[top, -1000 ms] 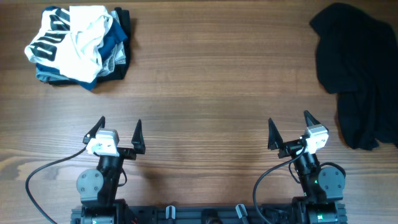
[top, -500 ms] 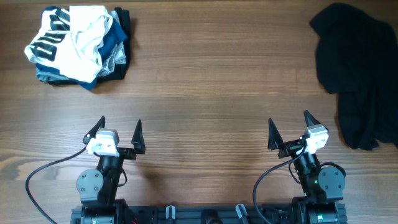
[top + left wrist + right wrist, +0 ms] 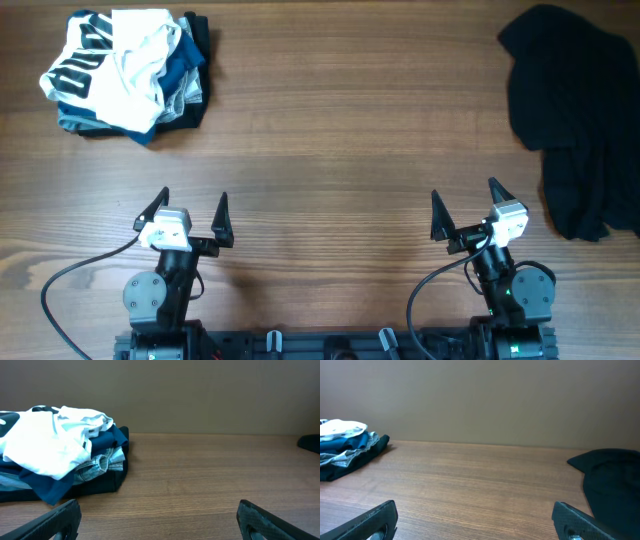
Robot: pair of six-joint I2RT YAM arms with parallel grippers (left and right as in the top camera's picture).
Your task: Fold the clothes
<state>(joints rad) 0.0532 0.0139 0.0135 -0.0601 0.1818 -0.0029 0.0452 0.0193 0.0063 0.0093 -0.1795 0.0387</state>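
Nothing here can be read as a word, number or brand. The only print in sight is on the white shirt (image 3: 88, 68) lying on top of the pile of clothes (image 3: 150, 100) at the far left corner of the table (image 3: 330, 150): large dark block marks run across its left part in the overhead view, but they are crumpled into the folds and too small to make out. In the left wrist view only a few dark scraps of that print show along the shirt's top edge, equally illegible.
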